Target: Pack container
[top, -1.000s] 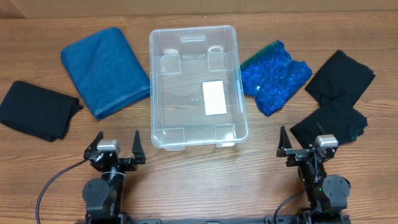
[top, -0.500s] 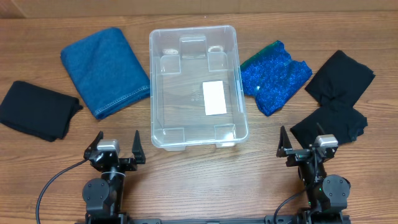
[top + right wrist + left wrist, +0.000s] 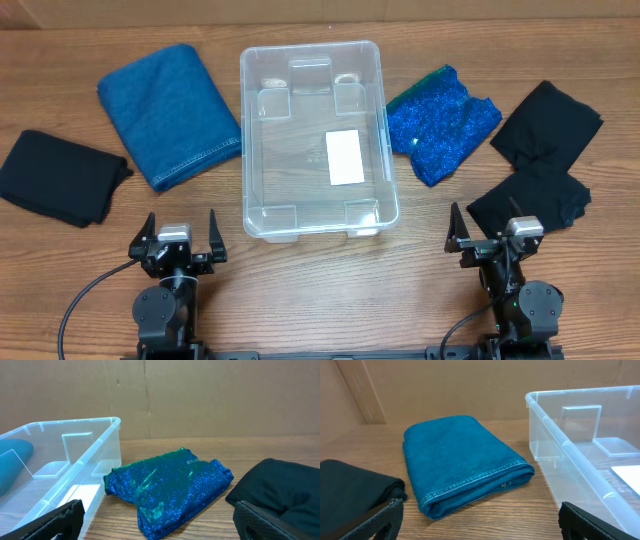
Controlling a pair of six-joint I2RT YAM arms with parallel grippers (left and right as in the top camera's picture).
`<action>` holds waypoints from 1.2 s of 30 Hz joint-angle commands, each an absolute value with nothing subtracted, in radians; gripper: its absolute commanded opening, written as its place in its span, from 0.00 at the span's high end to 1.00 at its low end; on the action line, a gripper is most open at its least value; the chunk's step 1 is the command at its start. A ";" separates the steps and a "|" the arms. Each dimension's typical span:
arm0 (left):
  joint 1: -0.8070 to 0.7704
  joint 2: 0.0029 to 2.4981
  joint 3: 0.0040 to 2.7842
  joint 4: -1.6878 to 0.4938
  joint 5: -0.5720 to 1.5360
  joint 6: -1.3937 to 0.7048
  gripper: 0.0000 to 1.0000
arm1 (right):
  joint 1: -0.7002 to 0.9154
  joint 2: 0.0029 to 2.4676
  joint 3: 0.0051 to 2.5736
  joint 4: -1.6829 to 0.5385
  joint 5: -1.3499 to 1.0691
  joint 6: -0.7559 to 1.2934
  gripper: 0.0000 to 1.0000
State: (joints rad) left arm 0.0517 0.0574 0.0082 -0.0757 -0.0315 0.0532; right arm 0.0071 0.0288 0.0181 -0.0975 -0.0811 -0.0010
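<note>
The clear plastic container (image 3: 313, 60) stands in the middle of the table with a white label on its base; nothing lies in it. It also shows in the left wrist view (image 3: 570, 445) and the right wrist view (image 3: 75, 450). A folded blue towel (image 3: 168, 112) (image 3: 462, 462) lies to its left. A sparkly blue cloth (image 3: 440, 120) (image 3: 167, 487) lies to its right. My left gripper (image 3: 178, 238) is open and empty near the front edge, left of the container. My right gripper (image 3: 490, 232) is open and empty at the front right.
A black folded cloth (image 3: 60, 178) (image 3: 355, 490) lies at the far left. Two black cloths (image 3: 545, 125) (image 3: 530, 200) lie at the right, one showing in the right wrist view (image 3: 280, 485). A cardboard wall (image 3: 470, 385) stands behind the table.
My left gripper has turned slightly to the left, toward the blue towel. The right gripper and all the cloths have not moved.
</note>
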 commanded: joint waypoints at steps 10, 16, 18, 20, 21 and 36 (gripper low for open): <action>0.045 0.057 0.010 -0.074 -0.048 -0.047 0.00 | 0.004 0.023 0.015 -0.091 -0.087 0.147 0.00; 0.045 0.085 0.218 -0.233 -0.041 -0.158 0.00 | 0.004 0.121 0.120 -0.100 -0.087 0.211 0.00; 0.045 0.155 0.350 -0.273 -0.028 -0.167 0.00 | 0.004 0.231 0.227 -0.128 -0.086 0.211 0.00; 0.045 0.248 0.481 -0.337 -0.033 -0.169 0.00 | 0.004 0.342 0.334 -0.170 -0.087 0.211 0.00; 0.045 0.316 0.567 -0.397 -0.033 -0.169 0.00 | 0.004 0.444 0.433 -0.224 -0.088 0.211 0.00; 0.045 1.029 1.305 -1.056 0.075 -0.157 0.00 | -0.162 1.605 1.290 -0.812 -0.356 0.214 0.00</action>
